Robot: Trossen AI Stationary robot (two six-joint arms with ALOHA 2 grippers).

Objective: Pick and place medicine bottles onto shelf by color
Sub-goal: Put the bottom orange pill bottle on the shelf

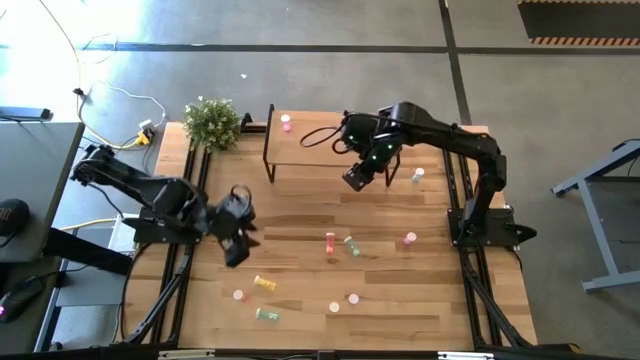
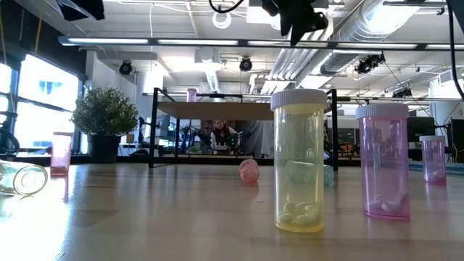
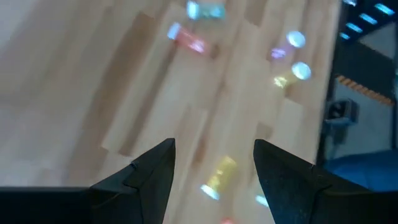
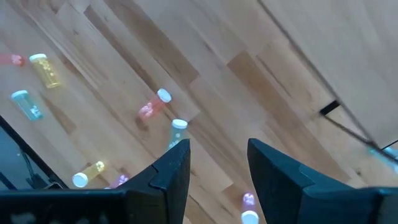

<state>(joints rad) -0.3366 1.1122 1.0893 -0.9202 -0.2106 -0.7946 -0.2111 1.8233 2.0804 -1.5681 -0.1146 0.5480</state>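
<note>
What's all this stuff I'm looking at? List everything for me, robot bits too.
Table: one, light wooden planks, in the middle of a grey floor.
Shelf: one, light wood on black legs, at the table's far side.
Bottle on the shelf: one, pink, at its left end.
Bottles on the table: about nine, pink, red-orange, green and yellow, scattered over the near half, some upright and some lying down.
Potted plant: one, green, at the far left corner.
Cables: several, white and yellow, on the floor to the left.
Person: one, far off in the room behind.
Left gripper: open, empty, over the table's left side.
Right gripper: open, empty, by the shelf's right end.
</note>
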